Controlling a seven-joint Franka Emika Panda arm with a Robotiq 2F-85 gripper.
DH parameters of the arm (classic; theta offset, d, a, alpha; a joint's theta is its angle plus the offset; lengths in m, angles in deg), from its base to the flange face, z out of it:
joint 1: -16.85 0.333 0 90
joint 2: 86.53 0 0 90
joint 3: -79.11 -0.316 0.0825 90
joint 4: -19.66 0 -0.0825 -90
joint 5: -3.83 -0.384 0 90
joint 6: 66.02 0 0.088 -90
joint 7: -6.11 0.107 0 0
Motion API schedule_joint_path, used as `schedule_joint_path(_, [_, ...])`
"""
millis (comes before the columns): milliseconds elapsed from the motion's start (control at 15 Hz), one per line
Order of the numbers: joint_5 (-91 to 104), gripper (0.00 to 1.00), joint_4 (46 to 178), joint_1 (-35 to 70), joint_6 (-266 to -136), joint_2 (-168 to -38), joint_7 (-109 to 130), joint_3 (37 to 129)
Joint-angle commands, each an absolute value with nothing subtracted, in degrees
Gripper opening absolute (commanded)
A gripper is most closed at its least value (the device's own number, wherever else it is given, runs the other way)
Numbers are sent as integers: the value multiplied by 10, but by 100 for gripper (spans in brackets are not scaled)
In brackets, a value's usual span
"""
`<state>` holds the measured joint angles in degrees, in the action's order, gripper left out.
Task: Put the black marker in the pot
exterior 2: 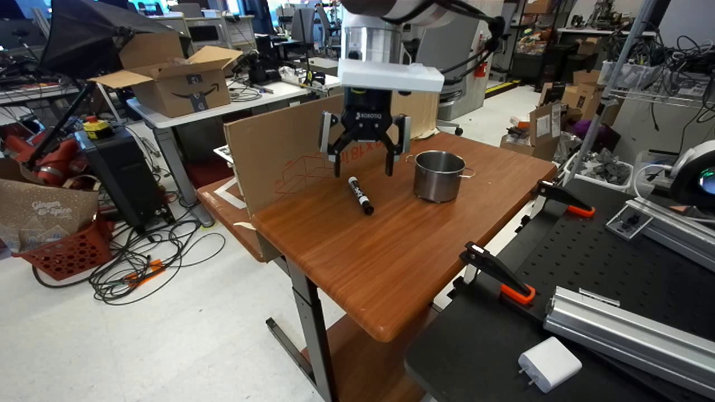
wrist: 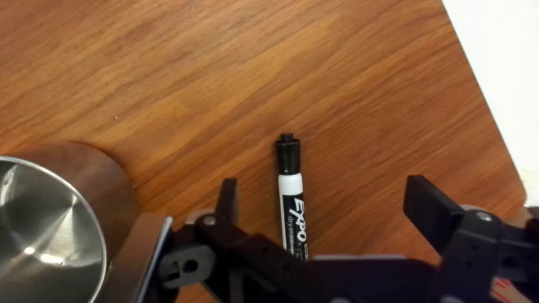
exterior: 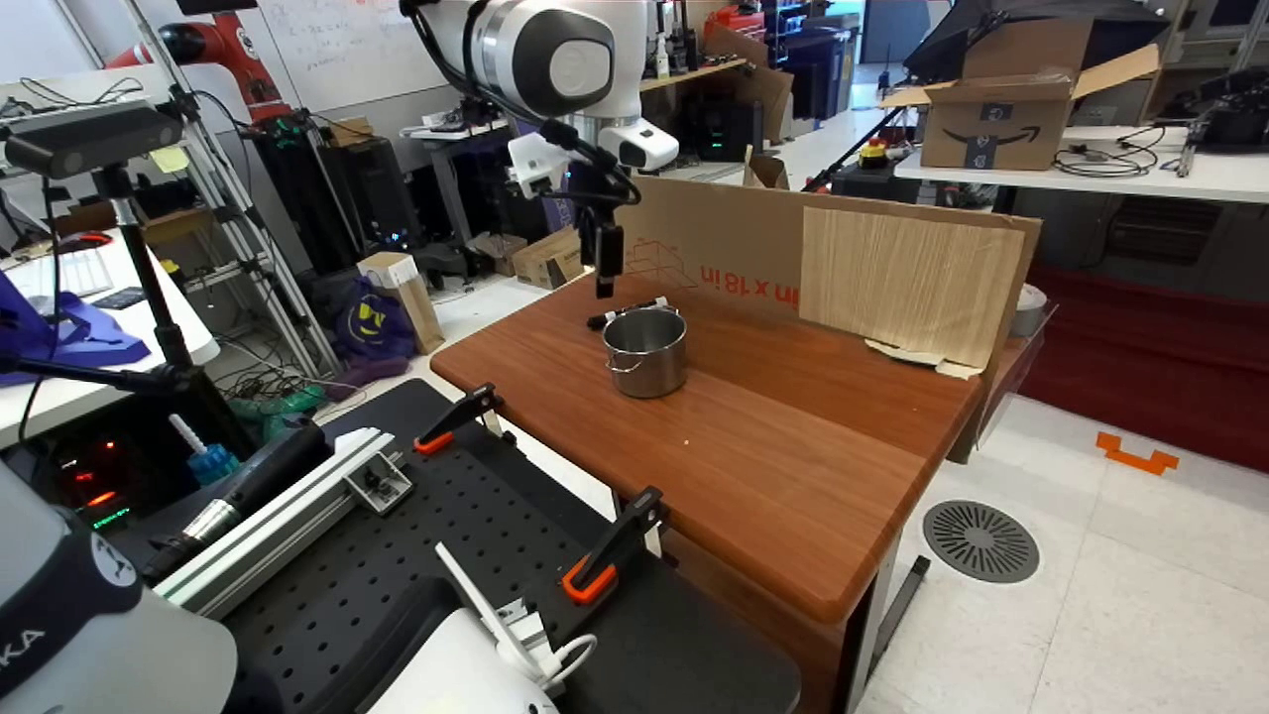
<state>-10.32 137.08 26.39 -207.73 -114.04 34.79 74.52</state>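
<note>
The black marker, with a white body and black cap and label, lies flat on the wooden table in an exterior view [exterior 2: 361, 196]. It also shows in the wrist view [wrist: 292, 198], its lower end hidden by the gripper. In an exterior view it lies partly behind the pot [exterior: 599, 321]. The grey metal pot [exterior: 649, 372] stands upright beside the marker, also in an exterior view [exterior 2: 435, 187] and at the left of the wrist view [wrist: 109, 189]. My gripper [exterior 2: 363, 173] is open and empty above the marker. In the wrist view the marker lies between the fingertips [wrist: 322, 180], nearer the left one.
A cardboard sheet [exterior 2: 290, 151] stands upright along one table edge, with a wood-patterned panel [exterior: 907, 283] on it. Black and orange clamps [exterior: 617, 545] grip the edge of a black perforated board [exterior: 476, 535] beside the table. The table corner [wrist: 516, 185] shows in the wrist view.
</note>
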Motion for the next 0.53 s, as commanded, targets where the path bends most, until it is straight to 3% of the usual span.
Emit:
schedule_joint_path(0, [-76, 100, 1344, 293, -2078, -1171, 387, 771])
schedule_joint_path(467, [-29, 100, 1325, 322, -2089, -1213, 434, 802])
